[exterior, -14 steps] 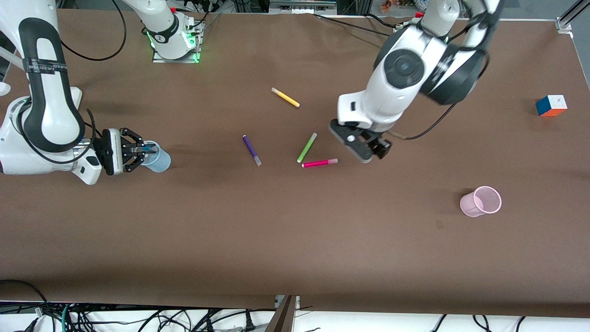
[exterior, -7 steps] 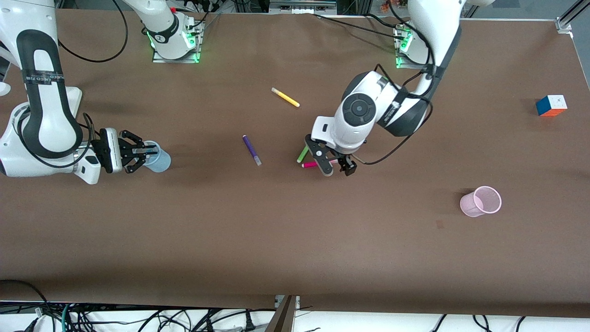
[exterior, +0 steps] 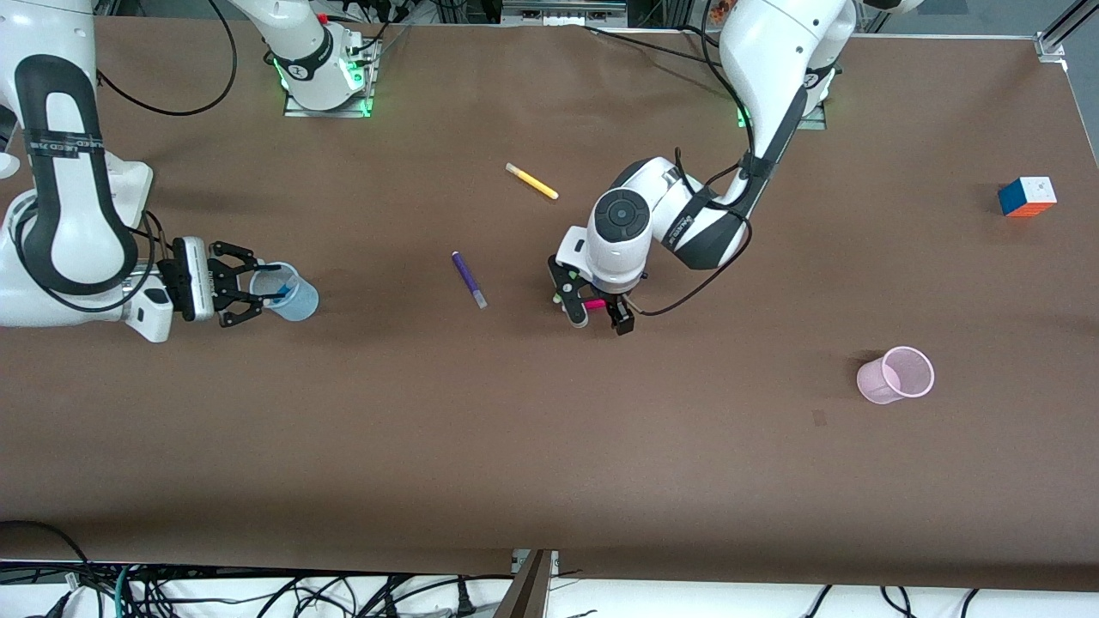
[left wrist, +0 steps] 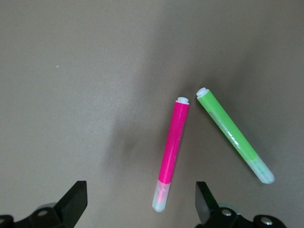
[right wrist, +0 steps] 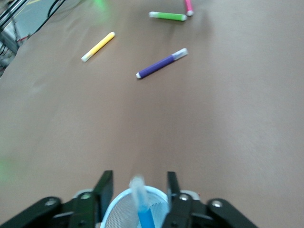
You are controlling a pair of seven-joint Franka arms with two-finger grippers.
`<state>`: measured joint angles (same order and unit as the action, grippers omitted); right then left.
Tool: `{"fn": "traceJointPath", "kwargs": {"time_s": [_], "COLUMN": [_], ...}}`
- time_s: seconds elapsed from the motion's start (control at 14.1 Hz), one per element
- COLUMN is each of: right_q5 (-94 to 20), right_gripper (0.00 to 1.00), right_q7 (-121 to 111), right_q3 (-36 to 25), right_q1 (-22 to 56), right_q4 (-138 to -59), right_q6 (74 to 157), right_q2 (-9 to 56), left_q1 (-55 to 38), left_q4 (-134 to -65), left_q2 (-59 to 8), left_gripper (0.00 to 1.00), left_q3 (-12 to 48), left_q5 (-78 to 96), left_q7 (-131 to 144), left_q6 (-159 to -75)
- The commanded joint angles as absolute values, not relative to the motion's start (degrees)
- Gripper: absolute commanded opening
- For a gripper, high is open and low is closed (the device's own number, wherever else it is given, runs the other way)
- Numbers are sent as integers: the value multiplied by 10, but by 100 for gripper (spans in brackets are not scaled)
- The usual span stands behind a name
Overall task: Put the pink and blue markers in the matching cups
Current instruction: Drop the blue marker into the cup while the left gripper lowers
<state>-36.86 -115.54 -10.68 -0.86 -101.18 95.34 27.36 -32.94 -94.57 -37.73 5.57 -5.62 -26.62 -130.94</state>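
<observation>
The brown table (exterior: 549, 446) is carrying everything, with the two cups sitting at opposite ends so each arm is serving its own side. The left arm is reaching in toward the middle, and the left gripper (exterior: 601, 316) is hanging low over the pink marker (exterior: 594, 304), fingers spread wide with nothing between them; the left wrist view is showing the pink marker (left wrist: 171, 154) lying flat on the table between the two fingertips (left wrist: 205, 198), so this looks like lining up for a pinch across the barrel. The green marker (left wrist: 235, 135) is lying just beside it, angled away, close enough at the pale ends that a sloppy close could probably clip it.

The right gripper (exterior: 245, 283) is sitting at the blue cup (exterior: 288, 293) near the right arm's end, fingers apart on either side of the rim and not squeezing anything. The blue marker (right wrist: 141, 202) is standing inside the blue cup (right wrist: 135, 211), leaning on the wall, so that half seems done and this arm is likely just letting go.

The pink cup (exterior: 895, 375) is standing empty toward the left arm's end, nearer the front camera than the markers, waiting for the pink one. The cube (exterior: 1026, 196), purple marker (exterior: 469, 279) and yellow marker (exterior: 531, 181) are lying apart, not part of the job
</observation>
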Motion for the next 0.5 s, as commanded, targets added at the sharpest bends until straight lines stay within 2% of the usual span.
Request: {"fn": "traceJointPath", "kwargs": {"time_s": [0.0, 0.43], "right_q5": [-381, -306], "right_gripper": [100, 100], "right_q7": [-1028, -571], "right_q3": [-101, -96], "right_q1": [-16, -3], "right_q4": [-978, -869], "right_q6": [942, 892], "right_q2": [266, 265], "left_q1": [-335, -336], "left_q4": [-966, -988], "left_q2": [-374, -389], "left_gripper": [100, 100], "left_q3": [48, 48], "left_q5": [-68, -68], "left_q7": [-286, -301], "left_q6": [-1344, -1390]}}
